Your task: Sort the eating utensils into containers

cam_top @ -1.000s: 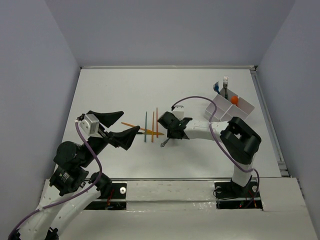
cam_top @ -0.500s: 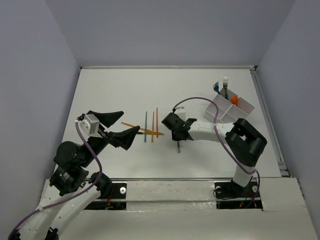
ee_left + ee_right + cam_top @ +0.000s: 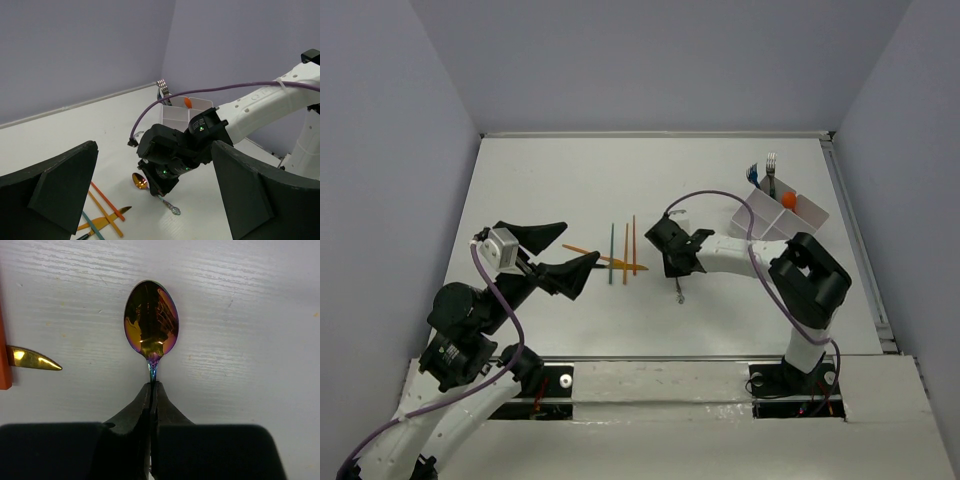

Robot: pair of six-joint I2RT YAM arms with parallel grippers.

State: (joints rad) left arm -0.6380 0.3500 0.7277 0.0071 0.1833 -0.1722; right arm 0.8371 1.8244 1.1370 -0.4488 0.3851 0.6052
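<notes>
My right gripper (image 3: 676,266) is shut on the thin handle of the coppery metal spoon (image 3: 151,320), low over the table; the bowl points ahead of the fingertips (image 3: 142,399). The spoon also shows in the left wrist view (image 3: 140,181), with its handle end poking out below the gripper (image 3: 680,294). My left gripper (image 3: 580,242) is open, empty and raised left of the sticks. The white divided box (image 3: 760,222) at the far right holds a silver fork (image 3: 771,165), a teal-handled fork (image 3: 753,172) and an orange spoon (image 3: 789,201).
Orange sticks (image 3: 633,243) and a green stick (image 3: 611,253) lie crossed with a gold knife-like piece (image 3: 588,252) between the two grippers. The gold tip (image 3: 32,359) and an orange stick end (image 3: 4,365) lie just left of the spoon. Table walls rise behind and at the right.
My right gripper has turned and shifted slightly right with the spoon; the handle end swung from lower left to straight below it. The left arm has not moved.
</notes>
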